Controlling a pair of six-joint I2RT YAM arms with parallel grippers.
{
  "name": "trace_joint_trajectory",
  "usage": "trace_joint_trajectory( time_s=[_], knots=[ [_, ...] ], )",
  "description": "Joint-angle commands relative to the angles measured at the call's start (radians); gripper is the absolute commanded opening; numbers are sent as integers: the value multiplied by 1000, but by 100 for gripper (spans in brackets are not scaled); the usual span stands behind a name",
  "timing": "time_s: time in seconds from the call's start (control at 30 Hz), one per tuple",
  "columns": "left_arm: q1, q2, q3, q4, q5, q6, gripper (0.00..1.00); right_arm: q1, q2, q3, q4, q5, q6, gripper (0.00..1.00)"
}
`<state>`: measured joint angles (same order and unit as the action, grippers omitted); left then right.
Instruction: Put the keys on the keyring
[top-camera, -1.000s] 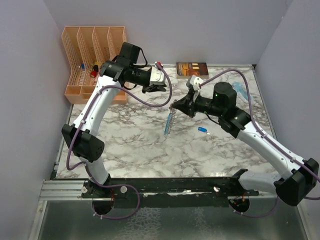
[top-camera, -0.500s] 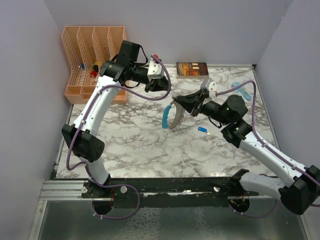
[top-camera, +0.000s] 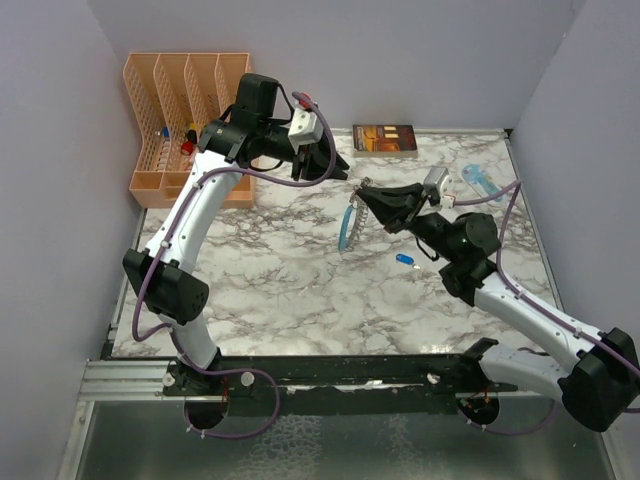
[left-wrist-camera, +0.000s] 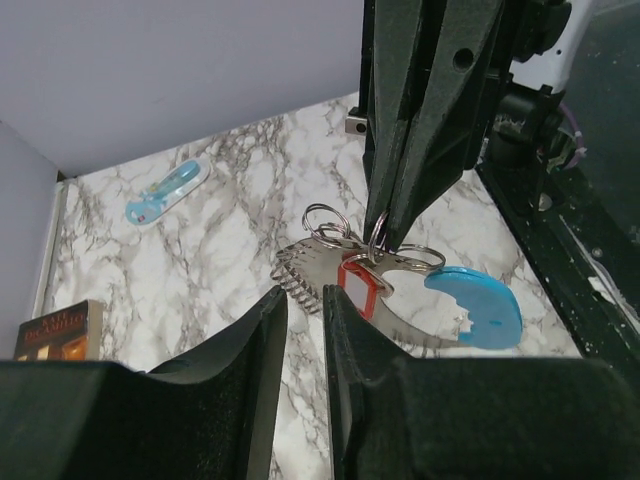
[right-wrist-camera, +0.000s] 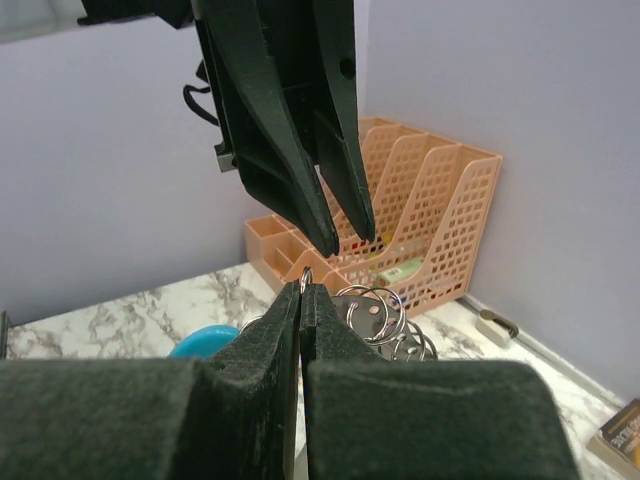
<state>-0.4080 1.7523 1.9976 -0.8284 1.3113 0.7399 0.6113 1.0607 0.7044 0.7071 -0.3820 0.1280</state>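
Observation:
My right gripper (top-camera: 366, 191) is shut on a metal ring of the keyring (top-camera: 347, 226), which dangles above the table. In the right wrist view the pads (right-wrist-camera: 285, 330) pinch that ring, with more rings (right-wrist-camera: 376, 309) beside it. The left wrist view shows the bunch: rings, a coil, a red key tag (left-wrist-camera: 357, 286) and the light-blue strap (left-wrist-camera: 476, 306). My left gripper (top-camera: 334, 165) hovers just up-left of the ring, jaws slightly apart with nothing between them. A dark blue key (top-camera: 405, 260) lies on the marble below the right gripper.
An orange desk organizer (top-camera: 185, 120) stands at the back left. A book (top-camera: 384, 138) lies along the back wall. A pale-blue see-through object (top-camera: 478, 179) rests at the back right. Purple-grey walls close in three sides.
The right gripper rose and swung its tips toward the back and slightly right, carrying the keyring up. The left gripper turned right to face it, so the two tips now almost meet.

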Motion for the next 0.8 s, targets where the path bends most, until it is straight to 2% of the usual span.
trace_joint_trajectory(
  time_s=[0.0, 0.4, 0.53, 0.6, 0.77],
  knots=[
    [-9, -33, 27, 96, 103, -135, 25, -4, -10, -11, 192, 51, 33, 1],
    [-34, -24, 12, 232, 143, -292, 27, -4, 25, -29, 309, 60, 70, 1],
    [-33, -25, 10, 223, 114, -288, 27, -4, 27, -15, 290, 57, 73, 1],
    [-32, -24, 27, 161, 79, -224, 27, -4, 17, -2, 253, 69, 74, 1],
    [-32, -22, 59, -95, -38, 54, 27, -4, -5, 47, 116, 102, 61, 1]
  ],
)
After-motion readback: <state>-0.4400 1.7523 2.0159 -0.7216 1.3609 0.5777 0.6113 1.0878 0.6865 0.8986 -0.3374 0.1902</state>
